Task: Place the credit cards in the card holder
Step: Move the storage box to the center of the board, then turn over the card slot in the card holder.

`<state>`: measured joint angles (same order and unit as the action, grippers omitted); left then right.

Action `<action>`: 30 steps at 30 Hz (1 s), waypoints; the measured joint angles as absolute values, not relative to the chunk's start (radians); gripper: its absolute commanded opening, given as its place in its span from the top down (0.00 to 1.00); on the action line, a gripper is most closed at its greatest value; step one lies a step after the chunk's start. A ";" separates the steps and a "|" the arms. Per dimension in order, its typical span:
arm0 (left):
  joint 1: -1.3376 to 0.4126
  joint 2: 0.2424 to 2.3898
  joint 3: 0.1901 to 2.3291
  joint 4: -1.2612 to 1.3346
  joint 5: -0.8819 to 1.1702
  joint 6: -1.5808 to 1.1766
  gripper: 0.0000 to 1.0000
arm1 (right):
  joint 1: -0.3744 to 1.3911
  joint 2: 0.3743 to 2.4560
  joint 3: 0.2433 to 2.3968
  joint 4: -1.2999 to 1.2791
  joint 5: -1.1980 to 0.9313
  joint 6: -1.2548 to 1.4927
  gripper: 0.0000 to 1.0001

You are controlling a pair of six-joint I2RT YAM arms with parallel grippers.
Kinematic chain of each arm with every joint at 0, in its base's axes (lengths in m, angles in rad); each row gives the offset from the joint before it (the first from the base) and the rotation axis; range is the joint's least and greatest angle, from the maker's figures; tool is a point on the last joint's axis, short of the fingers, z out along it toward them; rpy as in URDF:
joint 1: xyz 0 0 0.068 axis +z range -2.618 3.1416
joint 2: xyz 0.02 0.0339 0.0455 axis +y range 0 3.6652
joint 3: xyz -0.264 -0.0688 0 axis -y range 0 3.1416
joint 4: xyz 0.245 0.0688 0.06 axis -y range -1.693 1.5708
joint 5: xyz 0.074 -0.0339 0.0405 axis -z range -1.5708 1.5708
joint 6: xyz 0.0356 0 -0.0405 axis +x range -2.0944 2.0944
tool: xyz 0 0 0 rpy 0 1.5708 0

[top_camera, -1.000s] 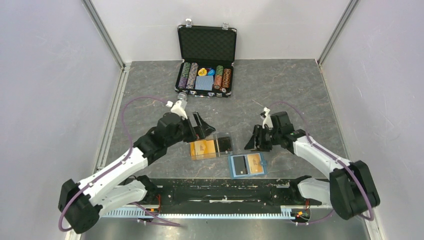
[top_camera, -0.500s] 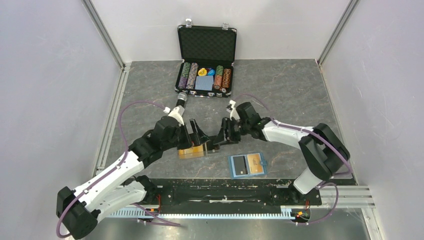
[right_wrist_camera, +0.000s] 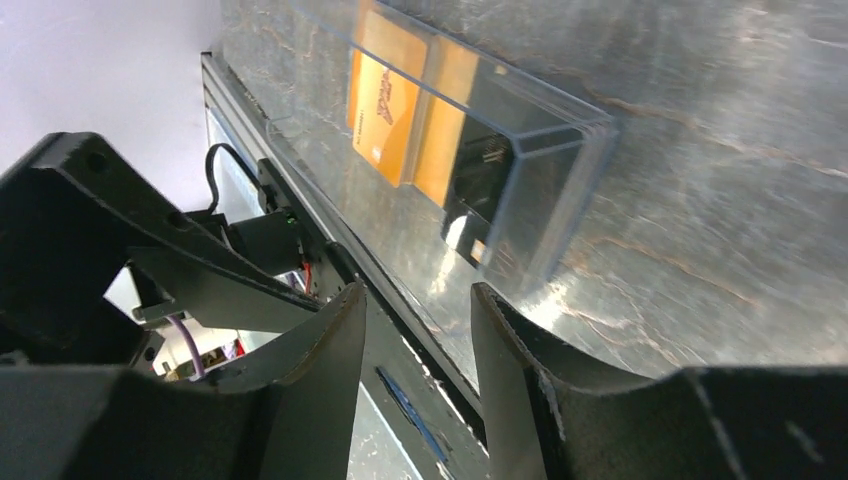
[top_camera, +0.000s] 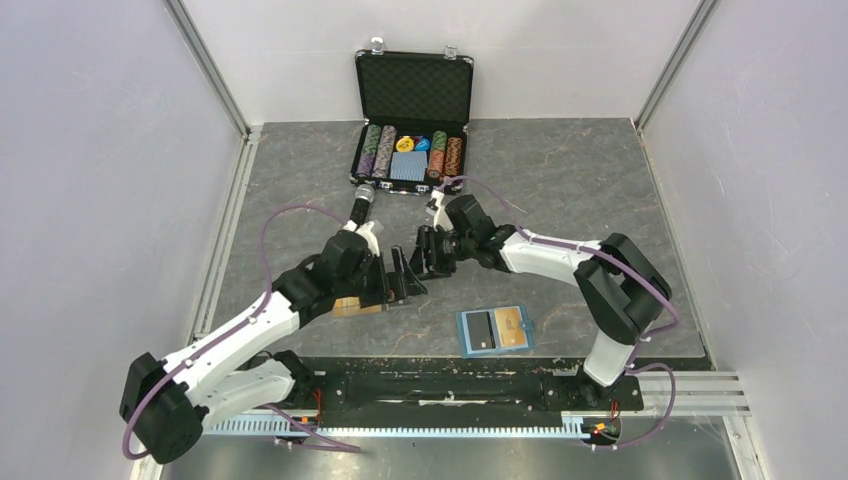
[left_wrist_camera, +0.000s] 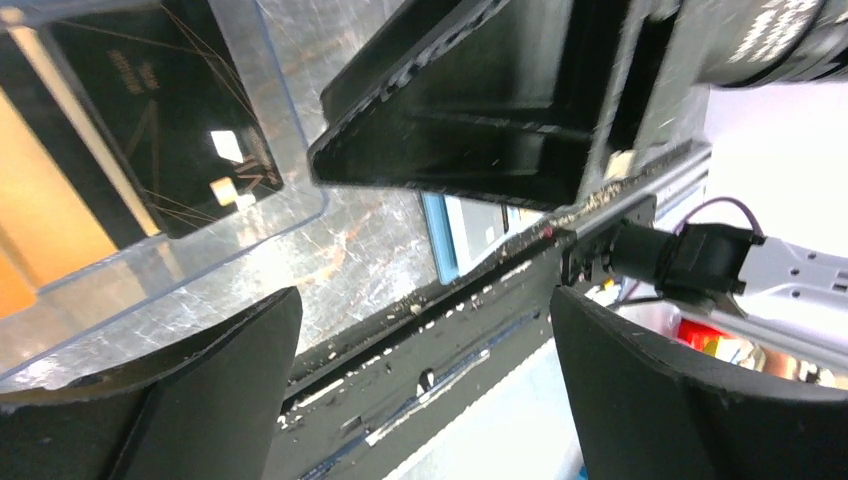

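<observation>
Flanking the clear plastic box (right_wrist_camera: 545, 190), left end effector (top_camera: 405, 280) and right end effector (top_camera: 428, 262), both open and empty, suggest retrieval beginning: next, draw credit cards (right_wrist_camera: 385, 95) out toward the card holder (top_camera: 495, 330).

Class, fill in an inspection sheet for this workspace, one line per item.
Surface: grey marbled table.
Job's things: orange cards in a clear box; blue holder lies open, apart from the box, with an orange card showing in it.
Clutter: open chip case at the back.
Tools: left tool open; right tool open; both empty, close to the box.
Cables: purple cables loop from both arms.
Surroundings: white walls, metal posts.
</observation>
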<state>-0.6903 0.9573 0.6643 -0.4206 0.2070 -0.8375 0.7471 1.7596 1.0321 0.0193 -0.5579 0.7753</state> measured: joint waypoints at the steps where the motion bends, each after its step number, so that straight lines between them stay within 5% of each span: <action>1: -0.691 0.976 0.664 -0.414 0.228 -0.838 0.00 | 0.738 1.749 1.028 0.006 -0.551 0.766 0.54; 15: -0.870 1.314 0.686 -0.178 0.397 -0.844 0.03 | 0.400 1.282 0.698 -0.182 -0.562 0.638 0.55; 23: -1.005 1.527 0.748 -0.019 0.395 -0.939 0.26 | 0.385 1.085 0.556 -0.331 -0.562 0.560 0.62; 30: -1.012 1.599 0.791 0.014 0.343 -0.995 0.27 | 0.385 1.033 0.399 -0.337 -0.580 0.580 0.67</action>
<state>-1.0122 1.5993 0.7914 0.0135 0.3428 -0.9955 0.3851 1.0328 0.3992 -0.3374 -0.5804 0.5804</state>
